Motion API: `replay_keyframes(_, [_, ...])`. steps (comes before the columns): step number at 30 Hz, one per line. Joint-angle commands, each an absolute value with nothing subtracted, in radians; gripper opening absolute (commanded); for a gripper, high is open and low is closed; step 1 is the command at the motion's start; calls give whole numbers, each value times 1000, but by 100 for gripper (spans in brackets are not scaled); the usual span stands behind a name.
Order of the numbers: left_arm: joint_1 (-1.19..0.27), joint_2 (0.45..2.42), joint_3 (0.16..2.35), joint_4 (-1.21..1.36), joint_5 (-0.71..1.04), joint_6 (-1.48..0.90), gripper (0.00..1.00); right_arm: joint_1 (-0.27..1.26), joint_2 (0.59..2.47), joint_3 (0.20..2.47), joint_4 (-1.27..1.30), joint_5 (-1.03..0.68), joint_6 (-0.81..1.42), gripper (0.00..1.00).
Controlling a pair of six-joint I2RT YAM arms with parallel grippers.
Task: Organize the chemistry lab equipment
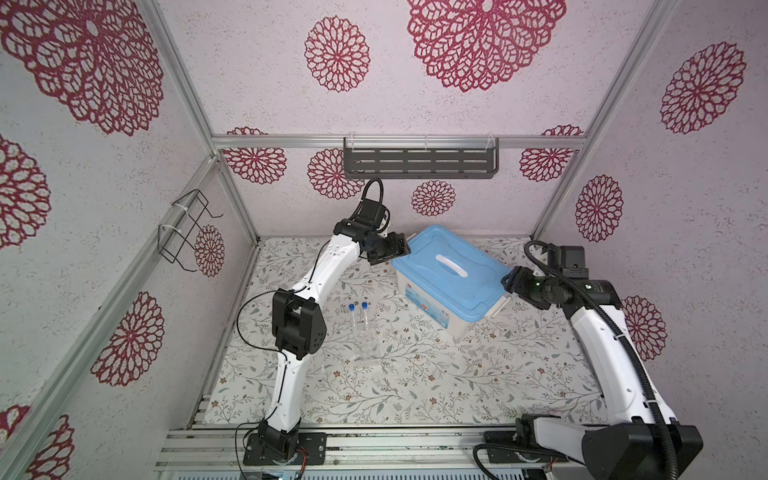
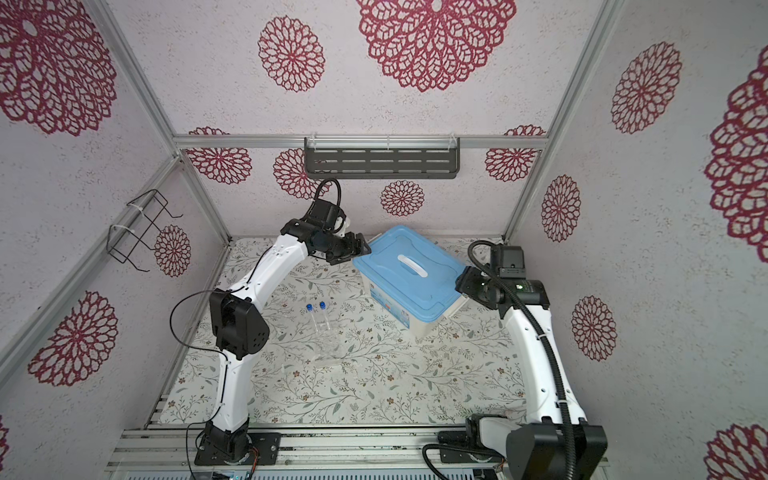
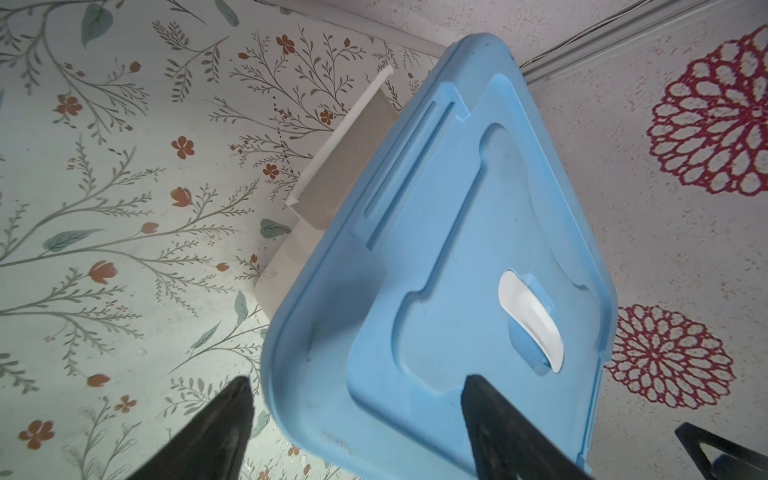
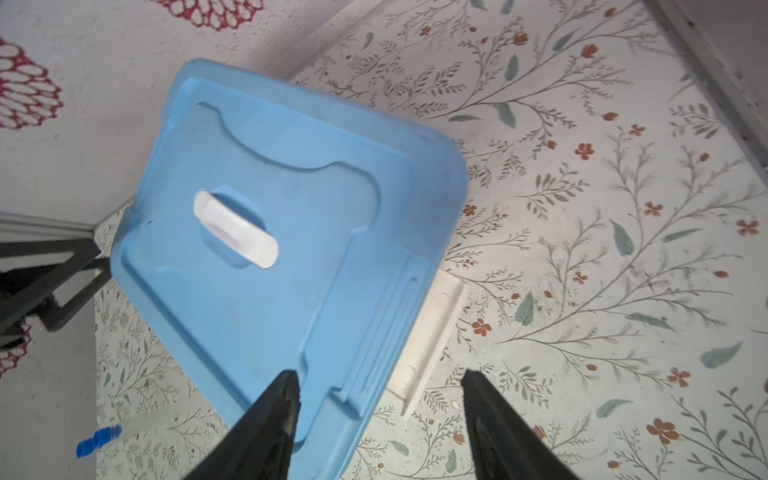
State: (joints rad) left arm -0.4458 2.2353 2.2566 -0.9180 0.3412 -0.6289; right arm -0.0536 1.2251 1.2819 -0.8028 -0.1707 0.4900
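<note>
Both open, left pincer (image 3: 358, 377) and right pincer (image 4: 379, 372) flank the tub (image 1: 432, 291) near the far edge of the bench (image 1: 415, 382).

The tub (image 1: 436, 320) sat on the table (image 1: 415, 395) between my two sets of jaws, with the lid (image 1: 453, 286) on top. My left gripper (image 3: 358, 377) hung over one end. One finger was above the lid, the other out over bare table, and the tub's edge ran between them. That end's latch (image 3: 345, 153) stuck out ahead of the jaws. The lid handle (image 3: 532, 320) lay ahead too, off past the lid-side finger. My right gripper (image 4: 380, 372) was at the opposite end, same deal, with its latch (image 4: 432, 332) ahead between the fingers. The two tubes (image 1: 365, 318) stood in the stand (image 1: 368, 351) out in front of the tub, well apart from both jaws.
</note>
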Motion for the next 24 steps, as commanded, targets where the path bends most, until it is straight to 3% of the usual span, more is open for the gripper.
replay_keyframes(1, [-463,2248,2284,-907,338,-643,79,-149,1262,1273,-712,-211,505,64])
replay_keyframes(12, [-542,2239,2250,-968,317,-662,78,-179,1441,1269,-493,-325,480,56])
replay_keyframes(24, [-570,2036,2020,-928,346,-722,78,-135,1544,1323,-521,-255,391,47])
